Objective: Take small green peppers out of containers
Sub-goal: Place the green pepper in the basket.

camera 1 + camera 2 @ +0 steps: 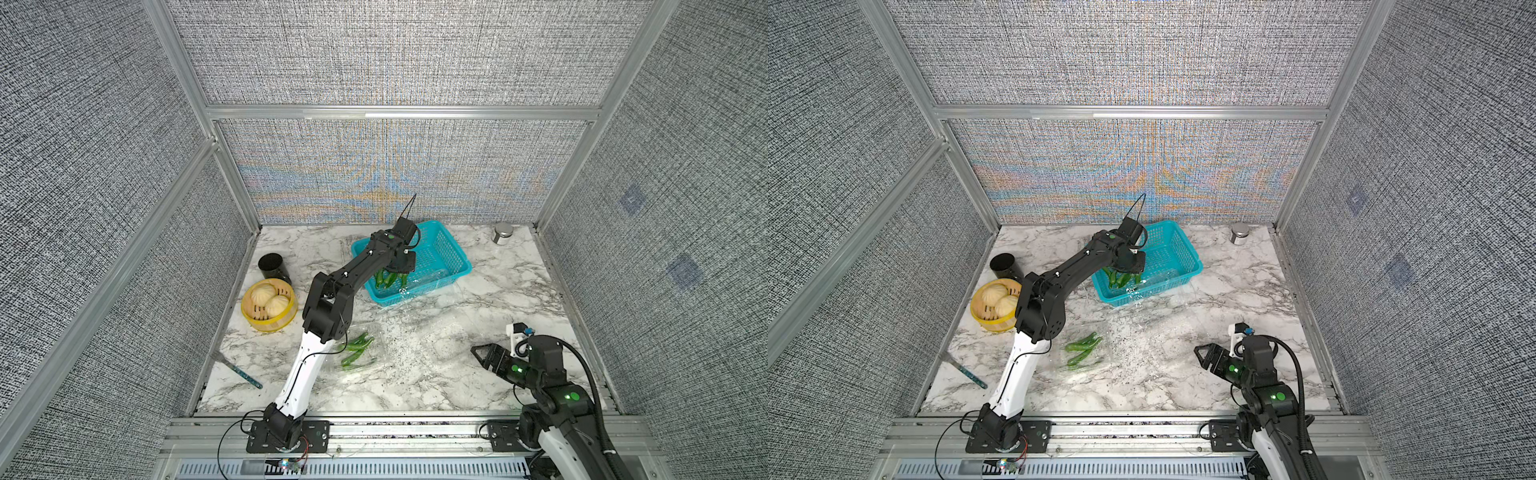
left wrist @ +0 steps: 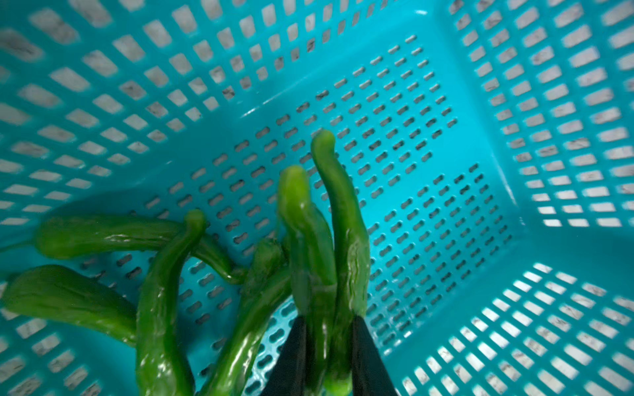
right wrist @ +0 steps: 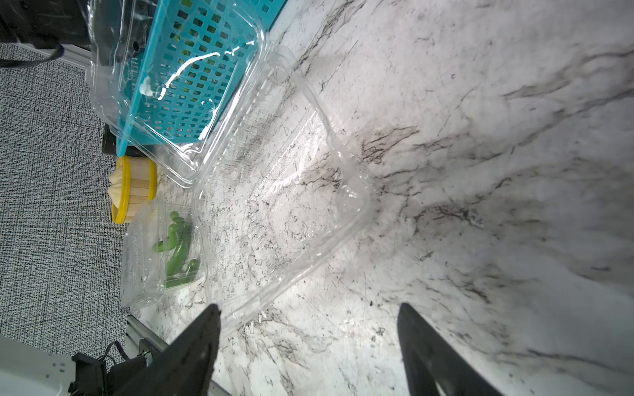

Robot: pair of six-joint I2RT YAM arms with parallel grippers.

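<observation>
My left gripper [image 2: 327, 317] hangs inside the teal basket [image 1: 440, 253], shut on two small green peppers [image 2: 338, 219] that stick out past its fingertips. Several more peppers [image 2: 113, 233] lie on the basket floor beside it, seen in both top views [image 1: 384, 279] [image 1: 1119, 279]. A clear container [image 3: 140, 260] at the table's near left, beside the left arm, holds several peppers [image 1: 356, 348] [image 1: 1084, 349] [image 3: 178, 250]. A second clear container [image 3: 284, 212] lies open and empty mid-table, its lid leaning on the basket. My right gripper [image 1: 478, 353] [image 3: 308, 308] stands open and empty just to the right of that container.
A yellow steamer [image 1: 269, 305] with buns and a black cup [image 1: 273, 266] stand at the left. A metal tin [image 1: 502, 234] sits at the back right. A flat tool with a teal handle [image 1: 237, 369] lies near the front left edge.
</observation>
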